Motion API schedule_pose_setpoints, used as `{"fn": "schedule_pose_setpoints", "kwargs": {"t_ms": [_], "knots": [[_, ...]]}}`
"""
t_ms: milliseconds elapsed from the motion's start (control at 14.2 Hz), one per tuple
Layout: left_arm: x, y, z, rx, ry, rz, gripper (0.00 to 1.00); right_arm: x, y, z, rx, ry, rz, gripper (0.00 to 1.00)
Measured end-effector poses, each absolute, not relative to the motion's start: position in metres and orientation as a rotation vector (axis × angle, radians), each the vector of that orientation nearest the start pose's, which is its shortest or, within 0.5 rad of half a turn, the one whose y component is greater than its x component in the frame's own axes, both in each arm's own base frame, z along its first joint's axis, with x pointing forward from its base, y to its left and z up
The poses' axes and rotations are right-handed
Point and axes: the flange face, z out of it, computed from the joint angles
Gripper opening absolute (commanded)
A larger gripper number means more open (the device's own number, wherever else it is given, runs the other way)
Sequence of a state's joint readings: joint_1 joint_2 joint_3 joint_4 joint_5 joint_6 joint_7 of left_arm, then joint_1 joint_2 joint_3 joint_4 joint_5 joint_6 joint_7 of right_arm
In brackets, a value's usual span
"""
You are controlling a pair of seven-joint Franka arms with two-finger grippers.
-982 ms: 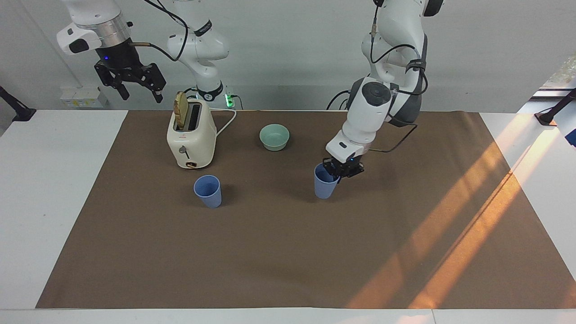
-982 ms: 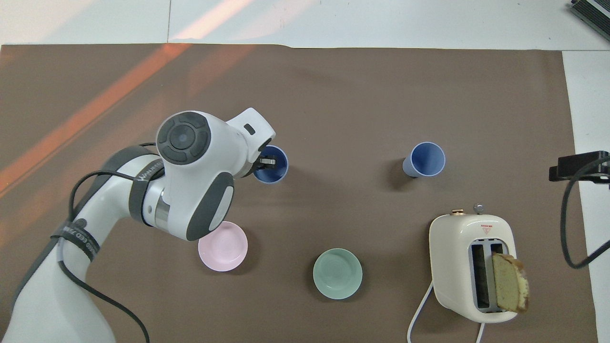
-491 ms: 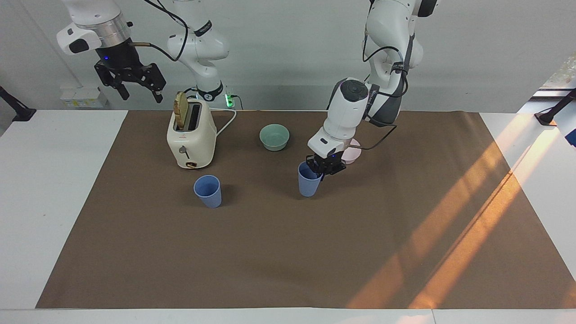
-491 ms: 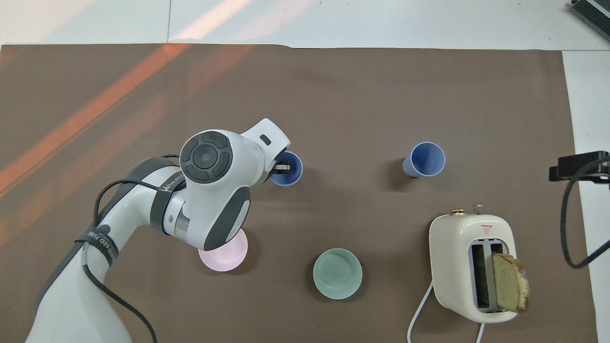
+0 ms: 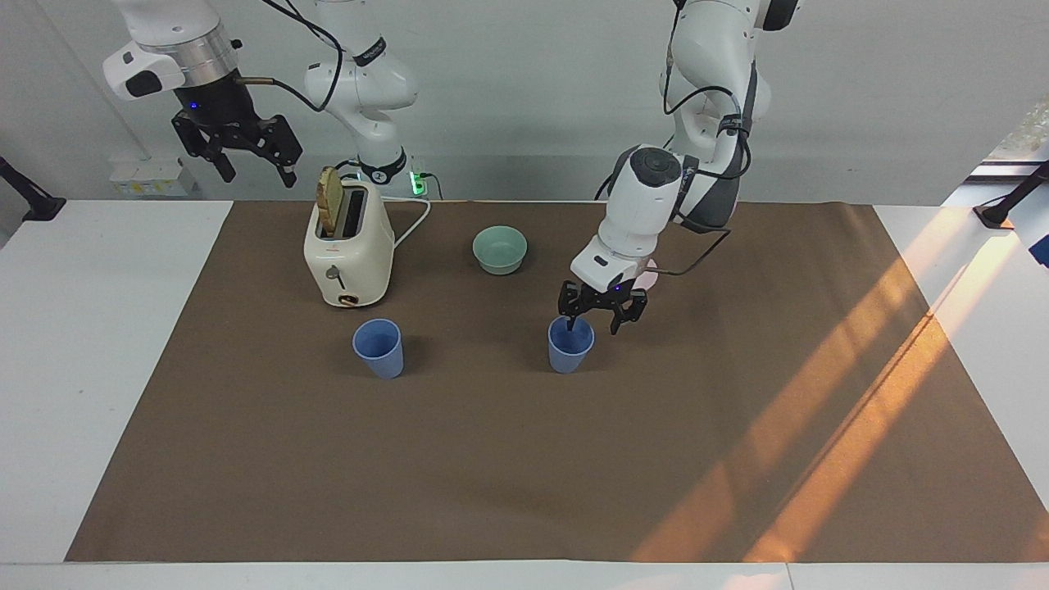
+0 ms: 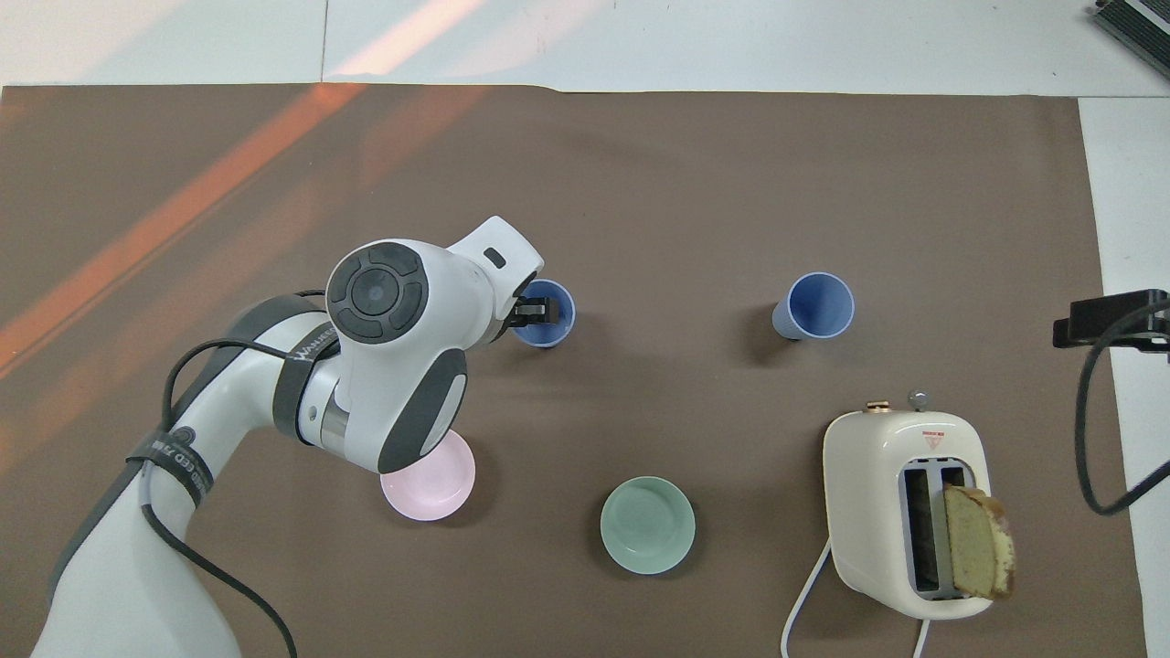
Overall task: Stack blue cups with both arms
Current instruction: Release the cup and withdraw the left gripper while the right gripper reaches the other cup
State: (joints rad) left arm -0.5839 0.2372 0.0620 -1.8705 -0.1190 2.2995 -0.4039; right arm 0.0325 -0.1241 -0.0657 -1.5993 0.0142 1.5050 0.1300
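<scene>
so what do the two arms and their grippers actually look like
Both arms are glossy white with rounded, jointed segments. The left arm has dark grey side panels, a dark round cap on its joint, black cables strapped along it and grey lettering on the shell. The right arm has a silver ring at its wrist and a black cable too. The left gripper and right gripper are black, with two thin fingers and a small blue light.

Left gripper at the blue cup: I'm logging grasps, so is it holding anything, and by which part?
Nothing: the left gripper stands open over the small blue plastic cup's rim.
</scene>
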Motion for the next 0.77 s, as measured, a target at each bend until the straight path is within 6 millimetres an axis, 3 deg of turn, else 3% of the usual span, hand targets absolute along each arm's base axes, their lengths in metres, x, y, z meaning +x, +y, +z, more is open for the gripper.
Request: {"fn": "schedule_pose_setpoints", "kwargs": {"t_ms": [211, 421, 561, 772], "knots": [[0.561, -0.258, 0.444, -3.272, 0.102, -0.171, 1.00, 0.506, -0.019, 0.674, -3.106, 0.254, -0.054, 1.00], [0.566, -0.157, 0.498, -3.254, 0.209, -0.142, 1.00, 0.504, -0.019, 0.679, -3.105, 0.254, -0.069, 1.00], [0.565, -0.105, 0.521, -3.241, 0.239, -0.146, 1.00, 0.504, -0.018, 0.677, -3.105, 0.253, -0.064, 1.00], [0.568, -0.059, 0.554, -3.184, 0.295, -0.132, 1.00, 0.507, -0.017, 0.647, -3.109, 0.251, 0.015, 1.00]]}}
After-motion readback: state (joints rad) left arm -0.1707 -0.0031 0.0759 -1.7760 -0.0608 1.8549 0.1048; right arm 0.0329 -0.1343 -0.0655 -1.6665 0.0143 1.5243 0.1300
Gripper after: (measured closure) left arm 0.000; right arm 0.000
